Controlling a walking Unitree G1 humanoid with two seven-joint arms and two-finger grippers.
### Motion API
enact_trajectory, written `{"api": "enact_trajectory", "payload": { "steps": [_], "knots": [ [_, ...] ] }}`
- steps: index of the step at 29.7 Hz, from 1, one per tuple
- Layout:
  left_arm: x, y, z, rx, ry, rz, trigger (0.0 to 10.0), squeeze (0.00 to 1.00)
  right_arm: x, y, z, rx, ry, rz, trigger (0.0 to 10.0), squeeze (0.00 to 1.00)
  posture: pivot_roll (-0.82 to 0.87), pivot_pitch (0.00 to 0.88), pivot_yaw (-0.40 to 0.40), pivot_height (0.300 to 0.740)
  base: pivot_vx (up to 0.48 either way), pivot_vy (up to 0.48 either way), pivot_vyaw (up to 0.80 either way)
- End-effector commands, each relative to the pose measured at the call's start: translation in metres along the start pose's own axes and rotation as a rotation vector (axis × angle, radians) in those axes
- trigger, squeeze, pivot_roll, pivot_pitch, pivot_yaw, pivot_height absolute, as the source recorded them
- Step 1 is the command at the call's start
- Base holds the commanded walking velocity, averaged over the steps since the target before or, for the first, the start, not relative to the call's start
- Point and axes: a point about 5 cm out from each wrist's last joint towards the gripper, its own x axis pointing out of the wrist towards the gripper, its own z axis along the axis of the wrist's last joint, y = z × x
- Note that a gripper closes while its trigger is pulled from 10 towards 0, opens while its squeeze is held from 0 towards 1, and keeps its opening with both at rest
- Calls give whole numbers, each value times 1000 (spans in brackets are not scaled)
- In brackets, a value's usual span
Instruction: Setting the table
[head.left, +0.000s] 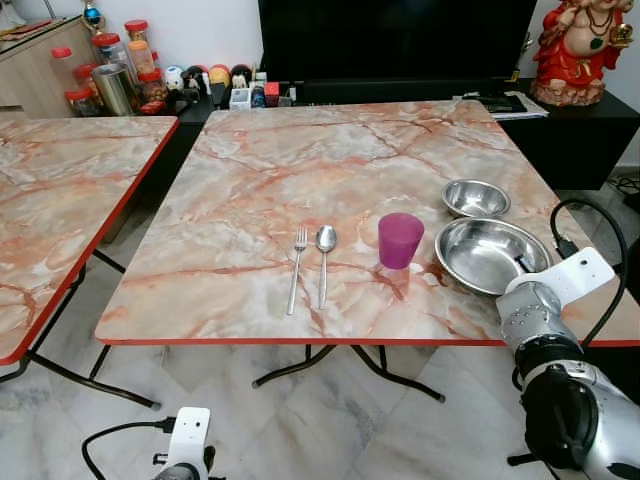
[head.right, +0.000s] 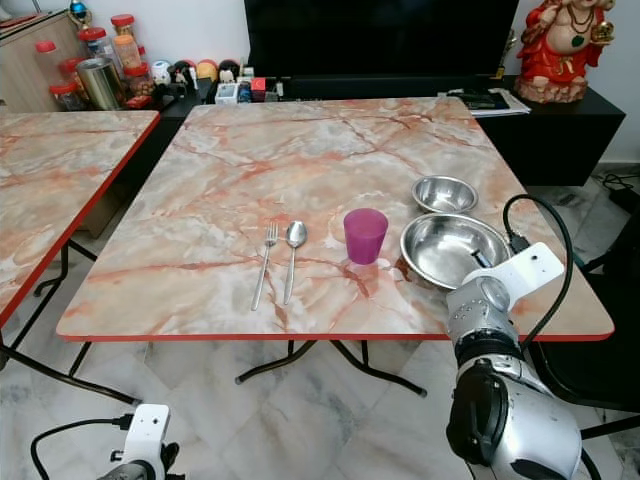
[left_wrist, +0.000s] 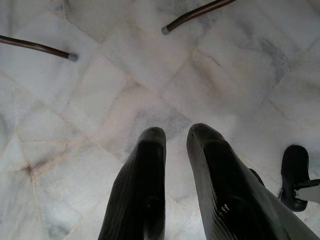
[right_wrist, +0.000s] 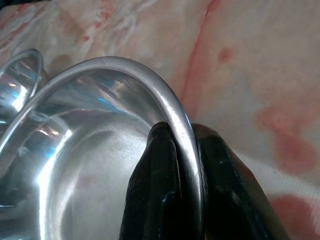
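The big bowl (head.left: 487, 253) is set on the bench (head.left: 250, 180), near the front right corner. Its near rim is pinched by the right tool (right_wrist: 184, 150): one black finger (right_wrist: 159, 165) is inside the bowl and the other is outside, with the rim clamped between them. The right arm is stretched forward and up from the lower right, with its silver wrist over the bench edge and a black cable looped beside it.

The big bowl is round, shiny metal, smooth inside. A small bowl (head.left: 476, 198) of the same metal is placed just behind it, very near or touching. Two bowls are counted.

One pink cup (head.left: 400, 239) is stood upright just to the left of the big bowl. It looks like see-through plastic. Further left, one metal spoon (head.left: 324, 262) and one metal fork (head.left: 296, 268) are laid side by side, a little apart, handles toward the front edge.

The bench top is square, with a pink and white marble pattern and a red edge. A second bench (head.left: 60, 200) of the same kind is seen at the left.

The left tool (left_wrist: 175, 145) is hung low over the pale tiled floor (left_wrist: 100, 100), its two black fingers a little apart and holding nothing.
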Motion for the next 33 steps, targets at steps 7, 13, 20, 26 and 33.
{"api": "enact_trajectory", "payload": {
  "steps": [7, 13, 20, 26, 33],
  "knots": [
    [0, -1, -3, 7, 11, -4, 10000, 0, -4, 12, 4, 35, -8, 23, 0, 0, 8, 0, 33, 740, 0, 0, 0],
    [-1, 0, -3, 4, 9, 1, 10000, 0, -9, 24, 15, 66, -55, 46, 0, 0, 5, 0, 35, 740, 0, 0, 0],
    [-1, -1, -3, -9, 4, 1, 10000, 0, -24, 44, 44, 129, -151, 106, 0, 0, 0, 0, 34, 740, 0, 0, 0],
    [0, -2, -2, -10, 1, 0, 10000, 0, -39, 58, 58, 156, -182, 169, 0, 0, -2, 0, 32, 740, 0, 0, 0],
    [0, -1, -1, -4, -7, 13, 10000, 0, -67, 81, 89, 147, -327, 327, 10000, 0, -5, 0, 31, 740, 0, 0, 0]
  ]
}}
